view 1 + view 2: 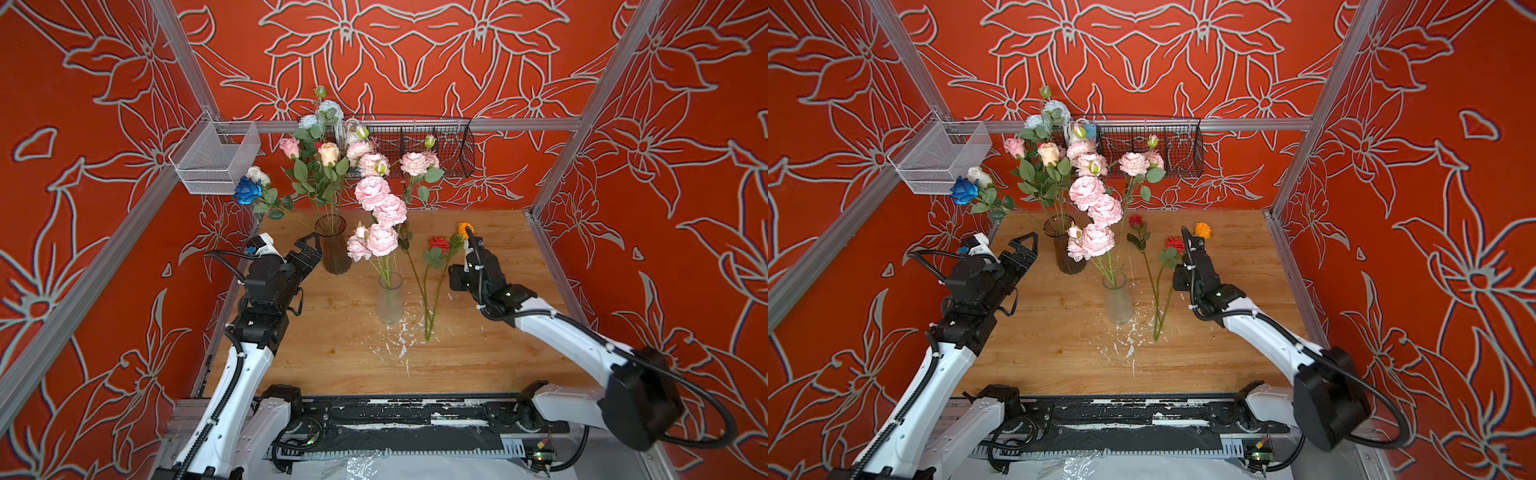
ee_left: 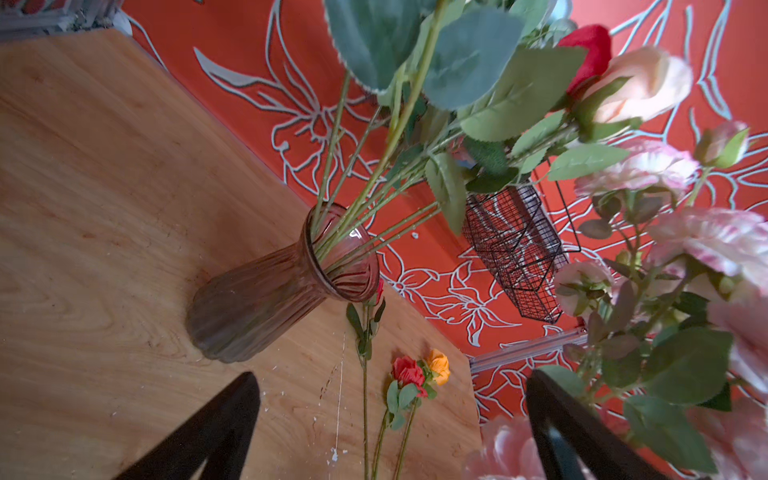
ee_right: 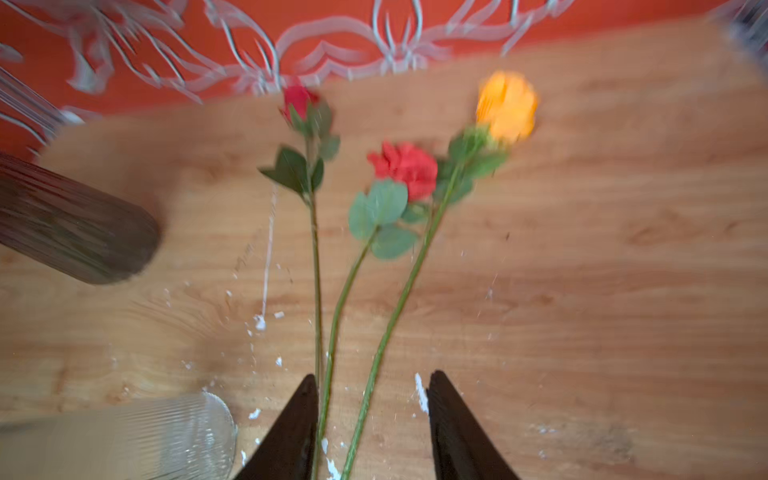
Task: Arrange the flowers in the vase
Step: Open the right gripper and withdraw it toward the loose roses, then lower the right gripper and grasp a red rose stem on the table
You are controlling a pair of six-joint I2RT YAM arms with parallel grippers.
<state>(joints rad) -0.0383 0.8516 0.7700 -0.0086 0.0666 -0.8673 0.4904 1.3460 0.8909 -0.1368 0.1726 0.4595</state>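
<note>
**Loose stems awaiting pickup.** A red rosebud (image 1: 1136, 220), a red rose (image 1: 1174, 244) and an orange rose (image 1: 1203, 230) lie flat on the desk (image 1: 1059, 353), right of centre in a top view. They lie just beside the clear vase (image 1: 1118, 303), presumably staged for pickup. Their long axes run up the frame, heads toward the back wall, cut ends converging low. The right fingers (image 3: 291, 432), partly spread and empty, bracket two stems, apparently lining up a stem grasp. The left fingers (image 2: 216, 424) stand wide beside the brown vase (image 2: 266, 291).

The wooden table (image 1: 332, 370) carries a brown vase (image 1: 336, 253), a clear vase (image 1: 390, 303), three loose flowers (image 1: 1174, 244) lying flat, and scattered white flecks (image 1: 401, 349).
</note>
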